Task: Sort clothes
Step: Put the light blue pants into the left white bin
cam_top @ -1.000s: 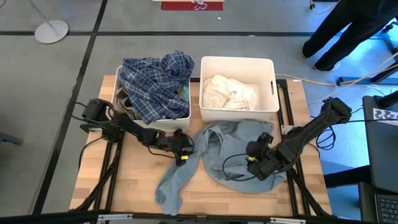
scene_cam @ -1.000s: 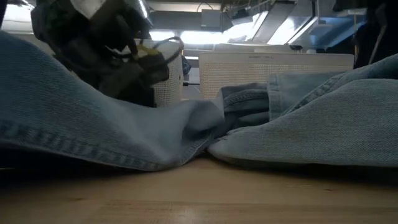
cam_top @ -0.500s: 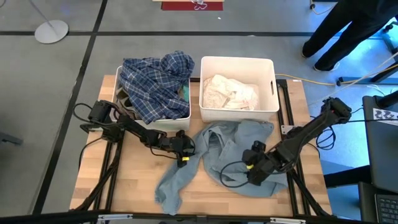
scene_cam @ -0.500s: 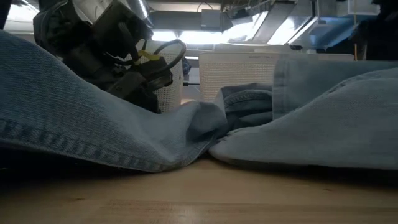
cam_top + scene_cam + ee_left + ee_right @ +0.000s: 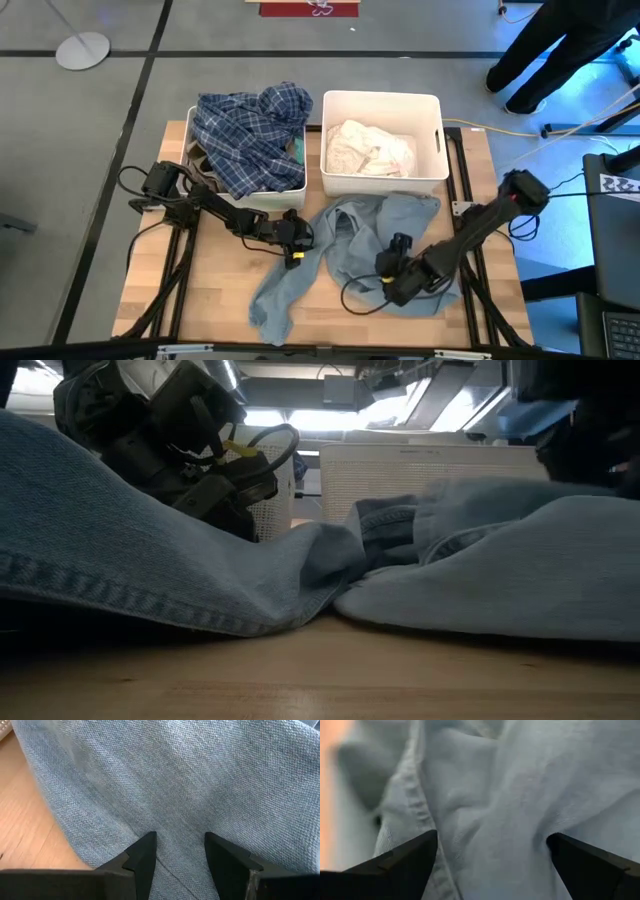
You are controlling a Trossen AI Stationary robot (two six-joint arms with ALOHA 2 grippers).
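Note:
Light blue denim jeans lie spread and crumpled on the wooden table in front of the two bins, one leg reaching toward the near edge. My left gripper is open and low on that leg's upper part; the left wrist view shows denim between its fingers. My right gripper is wide open, low over the bunched right part of the jeans. A blue plaid shirt is heaped over the left bin; white garments lie in the right bin. My left gripper's open fingertips stand on the flat denim of the jeans leg, slanting down from the table's left. The cloth lies on the table, one crease running under one finger. My right gripper's open fingers stand on either side of a denim fold; I cannot tell whether they touch it.
Two white bins stand side by side at the table's far edge, close behind the jeans. Bare wood shows at the near left. A person's legs are on the floor beyond the far right corner.
My right gripper has gone toward the table's near edge and left, coming down over the jeans. The raised denim fold on the jeans' right part has sunk lower and changed shape. My left gripper has shifted only slightly.

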